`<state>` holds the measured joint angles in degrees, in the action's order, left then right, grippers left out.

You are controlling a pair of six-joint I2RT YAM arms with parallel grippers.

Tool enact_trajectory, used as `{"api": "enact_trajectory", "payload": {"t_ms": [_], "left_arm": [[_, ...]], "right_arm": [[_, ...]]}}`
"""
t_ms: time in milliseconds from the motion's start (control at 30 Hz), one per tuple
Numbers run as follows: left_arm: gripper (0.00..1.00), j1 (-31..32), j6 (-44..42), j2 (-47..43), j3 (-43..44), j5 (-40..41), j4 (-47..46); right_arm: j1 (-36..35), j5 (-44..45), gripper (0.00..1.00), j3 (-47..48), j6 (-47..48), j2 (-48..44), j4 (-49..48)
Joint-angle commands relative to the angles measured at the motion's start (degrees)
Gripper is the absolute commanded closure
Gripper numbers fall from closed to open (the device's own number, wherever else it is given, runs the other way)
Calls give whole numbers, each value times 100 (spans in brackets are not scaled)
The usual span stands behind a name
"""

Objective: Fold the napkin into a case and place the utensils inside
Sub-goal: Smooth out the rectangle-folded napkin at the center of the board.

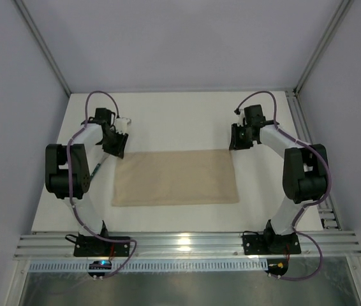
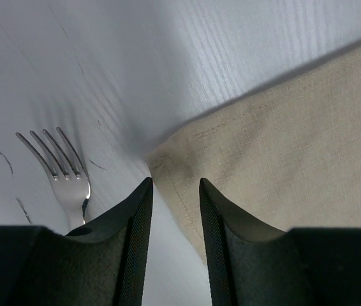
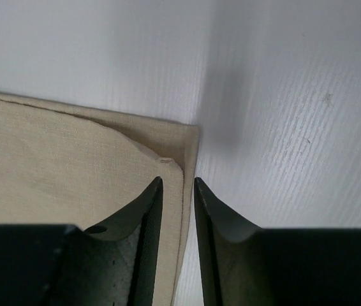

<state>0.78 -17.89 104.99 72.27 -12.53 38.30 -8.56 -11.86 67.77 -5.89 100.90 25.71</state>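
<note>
**Both end effectors poised over the far corners of the doubled napkin**

Top view: I see the napkin lying flat at the middle of the bench, a wide tan rectangle with its long sides running from 9 to 3 o'clock. The left arm is folded with its elbow pushed out toward 9 o'clock and its forearm reaching up toward 1 o'clock. Its wrist is pitched down, so the left end effector sits over the napkin's 10 o'clock corner. The right arm mirrors this: elbow out toward 3 o'clock, forearm angled toward 11 o'clock, right end effector over the 2 o'clock corner.

Left wrist view: the left end effector is released, its jaws apart. The napkin corner lies just beyond the tips, flat on the bench. The fork rests at 9 o'clock of the jaws, tines pointing toward 11 o'clock, clear of the cloth.

Right wrist view: the right end effector is also released, with a narrower gap that straddles the napkin edge. Two layers show here, the upper one ending in a rounded corner just inside the lower one. Bare bench fills the side from 12 to 4 o'clock.
</note>
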Motion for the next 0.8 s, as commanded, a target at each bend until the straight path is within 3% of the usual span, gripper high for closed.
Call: {"api": "enact_trajectory", "payload": {"t_ms": [0, 300, 567, 667, 700, 767], "left_arm": [[62, -16, 216, 74, 226, 224, -586], [62, -16, 75, 241, 77, 445, -851], [63, -16, 93, 206, -195, 164, -1210], [68, -16, 93, 215, -240, 146, -1334], [70, -16, 93, 206, -257, 129, -1352], [78, -16, 58, 206, -257, 102, -1334]], "right_arm": [[-15, -237, 68, 220, 343, -88, -277], [-23, -642, 66, 193, 361, 377, -444], [-32, -774, 66, 211, 334, 615, -532], [-23, -695, 77, 246, 334, 694, -550], [-23, -695, 86, 237, 334, 685, -567], [-23, -721, 93, 219, 360, 642, -576]]}}
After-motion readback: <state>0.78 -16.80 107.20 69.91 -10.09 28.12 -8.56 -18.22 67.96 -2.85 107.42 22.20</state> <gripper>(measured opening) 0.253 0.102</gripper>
